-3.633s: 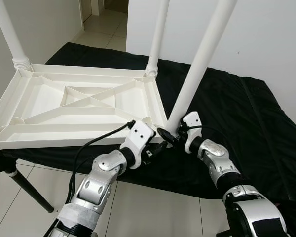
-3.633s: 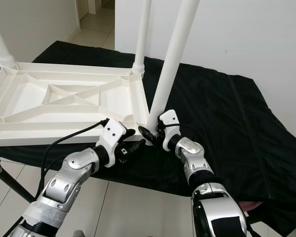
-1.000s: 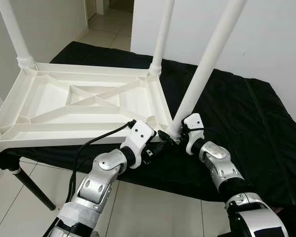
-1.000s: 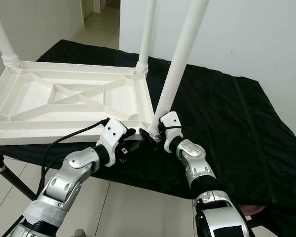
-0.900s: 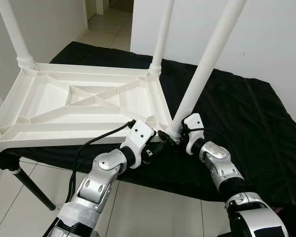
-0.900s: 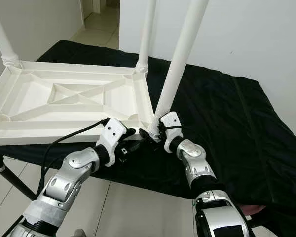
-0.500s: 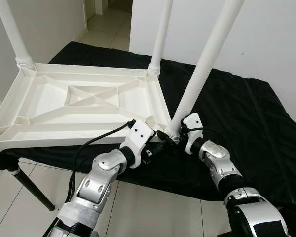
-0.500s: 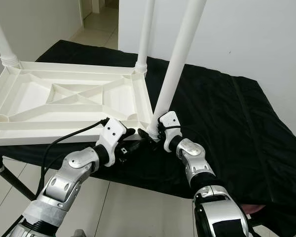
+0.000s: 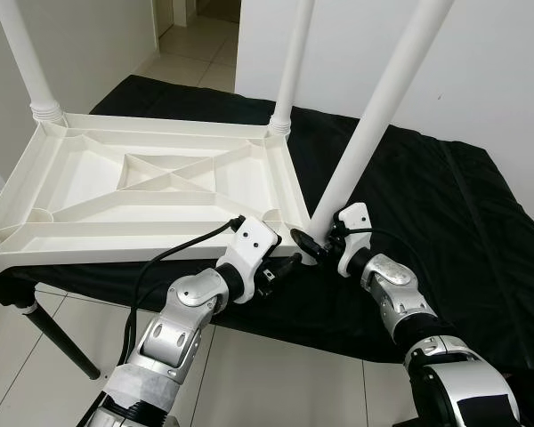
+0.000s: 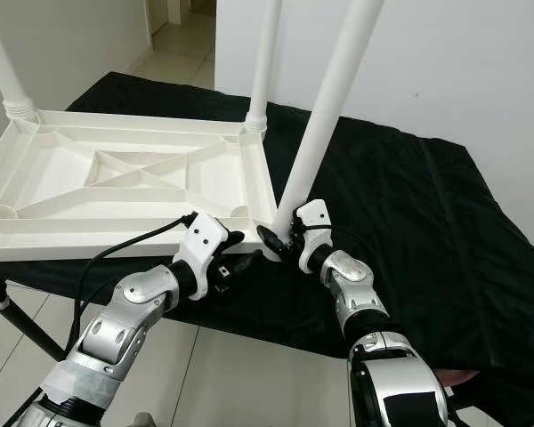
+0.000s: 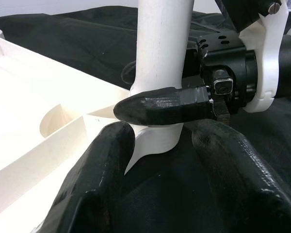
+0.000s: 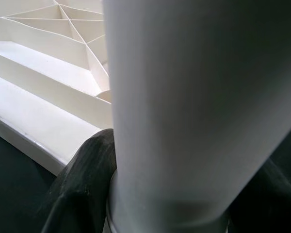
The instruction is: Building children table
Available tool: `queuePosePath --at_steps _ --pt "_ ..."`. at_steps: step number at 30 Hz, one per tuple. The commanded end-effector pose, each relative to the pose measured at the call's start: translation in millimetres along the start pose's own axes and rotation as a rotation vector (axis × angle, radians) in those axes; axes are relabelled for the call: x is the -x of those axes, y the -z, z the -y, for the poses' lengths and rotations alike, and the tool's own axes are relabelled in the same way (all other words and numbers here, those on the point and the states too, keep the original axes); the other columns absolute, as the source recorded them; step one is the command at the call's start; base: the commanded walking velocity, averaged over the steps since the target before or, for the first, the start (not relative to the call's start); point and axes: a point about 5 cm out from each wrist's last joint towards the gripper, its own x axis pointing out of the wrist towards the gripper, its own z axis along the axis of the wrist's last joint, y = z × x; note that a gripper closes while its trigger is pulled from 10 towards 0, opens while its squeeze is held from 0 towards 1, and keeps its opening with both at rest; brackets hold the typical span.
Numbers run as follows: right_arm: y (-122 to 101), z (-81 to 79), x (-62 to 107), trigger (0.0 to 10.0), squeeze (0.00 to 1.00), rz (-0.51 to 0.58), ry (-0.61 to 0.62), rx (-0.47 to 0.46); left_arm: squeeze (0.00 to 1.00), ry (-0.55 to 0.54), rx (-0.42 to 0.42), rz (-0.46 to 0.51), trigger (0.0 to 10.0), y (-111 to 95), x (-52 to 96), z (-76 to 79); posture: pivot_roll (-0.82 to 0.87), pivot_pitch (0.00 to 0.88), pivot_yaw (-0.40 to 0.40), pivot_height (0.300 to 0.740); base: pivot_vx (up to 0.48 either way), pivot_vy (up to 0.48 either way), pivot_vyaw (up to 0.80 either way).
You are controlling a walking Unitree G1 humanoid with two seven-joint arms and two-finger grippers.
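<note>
The white tabletop (image 9: 151, 182) lies upside down on the black-draped surface (image 9: 427, 205), two legs (image 9: 289, 67) standing in its far corners. The right gripper (image 9: 310, 245) pinches the base of a fourth leg (image 9: 374, 133), which tilts at the near right corner and is not yet seated. The left gripper (image 11: 169, 145) hovers spread just beside that base. The near left socket (image 9: 37, 216) looks filled (as far as I can tell).

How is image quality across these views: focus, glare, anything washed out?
Head views: sharp, evenly lit. Right wrist view: the white plastic table leg sits very close, soft and nearly featureless. Left wrist view: the left gripper's black fingers are blurred in the foreground, the right gripper sharper.
</note>
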Motion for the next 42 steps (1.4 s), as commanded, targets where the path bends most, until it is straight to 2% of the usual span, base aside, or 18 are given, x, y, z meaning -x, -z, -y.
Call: queuePosePath --at_steps 1,6,11,12,13,15,16,17,19,22,25,27,35,36,42 --pt "10 -1.9 3.8 10.0 0.00 -0.020 0.026 -0.046 0.00 -0.036 -0.007 -0.007 10.0 2 -1.5 0.8 0.00 0.000 -0.096 0.740 0.000 0.000 0.00" --pt "13 -2.6 5.1 10.0 0.00 -0.023 0.066 -0.064 0.00 -0.034 -0.005 -0.007 10.0 1 -1.3 1.9 0.00 0.000 -0.097 0.740 0.000 0.000 0.00" --pt "18 0.8 6.4 10.0 0.00 -0.040 0.305 -0.071 0.00 -0.034 0.002 -0.009 10.0 3 -0.9 3.3 -0.01 0.000 -0.100 0.740 0.000 0.000 0.00" --pt "18 0.8 6.4 10.0 0.00 -0.040 0.305 -0.071 0.00 -0.034 0.002 -0.009 10.0 3 -0.9 3.3 -0.01 0.000 -0.100 0.740 0.000 0.000 0.00" --pt "17 0.8 6.8 10.0 0.00 -0.032 0.357 -0.084 0.00 -0.034 0.003 -0.009 10.0 3 -0.7 3.6 -0.01 0.000 -0.100 0.740 0.000 0.000 0.00" --pt "17 0.8 6.8 10.0 0.00 -0.032 0.357 -0.084 0.00 -0.034 0.003 -0.009 10.0 3 -0.7 3.6 -0.01 0.000 -0.100 0.740 0.000 0.000 0.00" --pt "19 1.2 7.8 10.0 0.00 -0.039 0.439 -0.114 0.00 -0.034 0.005 -0.009 10.0 3 -0.9 3.9 -0.01 0.000 -0.101 0.740 0.000 0.000 0.00" --pt "19 1.2 7.8 10.0 0.00 -0.039 0.439 -0.114 0.00 -0.034 0.005 -0.009 10.0 3 -0.9 3.9 -0.01 0.000 -0.101 0.740 0.000 0.000 0.00" --pt "18 -6.0 10.9 10.0 0.00 -0.026 0.616 -0.131 0.00 -0.033 0.009 -0.008 10.0 3 -1.3 5.1 -0.02 0.000 -0.101 0.740 0.000 0.000 0.00" --pt "18 -6.0 10.9 10.0 0.00 -0.026 0.616 -0.131 0.00 -0.033 0.009 -0.008 10.0 3 -1.3 5.1 -0.02 0.000 -0.101 0.740 0.000 0.000 0.00" --pt "16 -28.5 12.3 10.0 0.00 -0.006 0.760 -0.172 0.00 -0.032 0.013 -0.009 10.0 4 -0.9 6.1 -0.02 0.000 -0.103 0.740 0.000 0.000 0.00" --pt "12 -38.8 9.2 10.0 0.00 0.010 0.745 -0.174 0.00 -0.032 0.014 -0.009 10.0 3 -0.6 6.1 -0.02 0.000 -0.101 0.740 0.000 0.000 0.00" --pt "4 -24.2 14.8 10.0 0.00 0.033 0.779 -0.141 0.00 -0.024 0.011 -0.013 10.0 4 -0.8 6.8 -0.02 0.000 -0.097 0.740 0.000 0.000 0.00" --pt "-1 -22.3 16.4 10.0 1.00 0.067 0.761 -0.156 0.00 -0.032 0.010 -0.012 10.0 3 -0.5 4.2 -0.01 0.000 -0.098 0.740 0.000 0.000 0.00" --pt "-7 -22.9 16.3 10.0 1.00 0.095 0.695 -0.171 0.00 -0.036 0.010 -0.011 10.0 3 -0.3 3.4 -0.01 0.000 -0.097 0.740 0.000 0.000 0.00"
